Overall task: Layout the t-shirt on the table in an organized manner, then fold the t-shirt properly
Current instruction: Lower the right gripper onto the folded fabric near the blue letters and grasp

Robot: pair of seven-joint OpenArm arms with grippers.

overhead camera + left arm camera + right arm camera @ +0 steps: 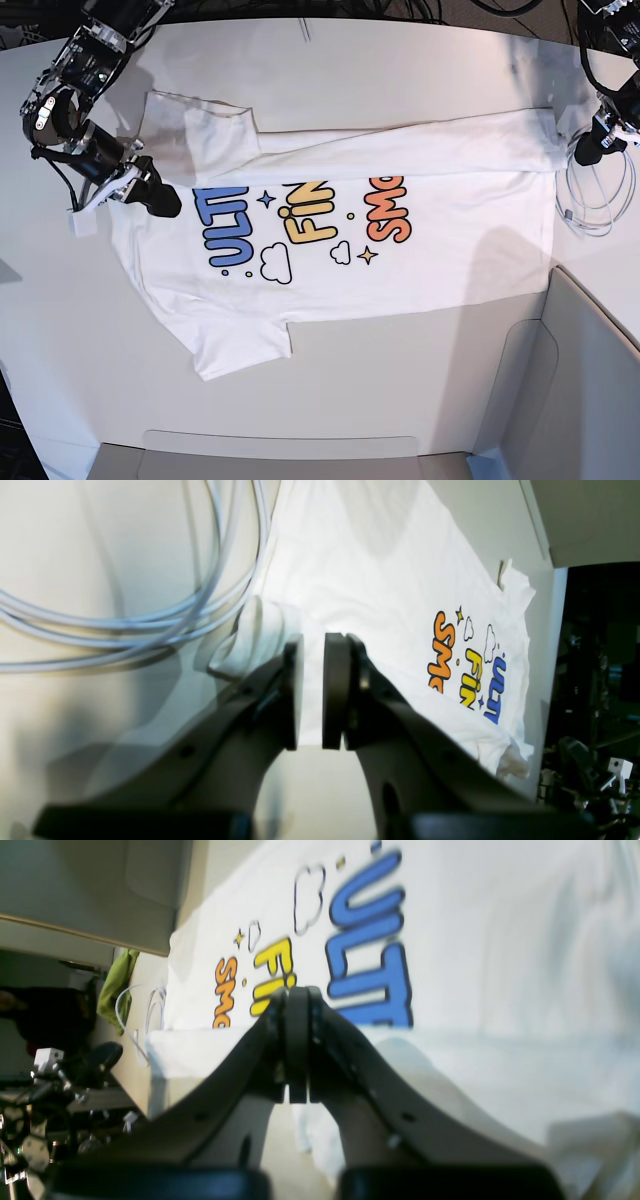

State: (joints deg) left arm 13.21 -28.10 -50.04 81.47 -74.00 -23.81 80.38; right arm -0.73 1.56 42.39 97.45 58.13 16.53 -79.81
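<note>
base view | t-shirt [330, 250] top folded over print | left gripper [312, 695] slightly parted, empty | right gripper [297, 1045] closed, contents unclear

- The t-shirt [430, 255] is white and short-sleeved, with a colourful print reading blue "ULT", yellow "FIN" and orange "SM" above small clouds and stars.
- It lies spread across the tabletop [400, 70], its far long edge folded over onto the upper part of the lettering.
- One sleeve sticks out on the near side; the tabletop is plain white.
</note>
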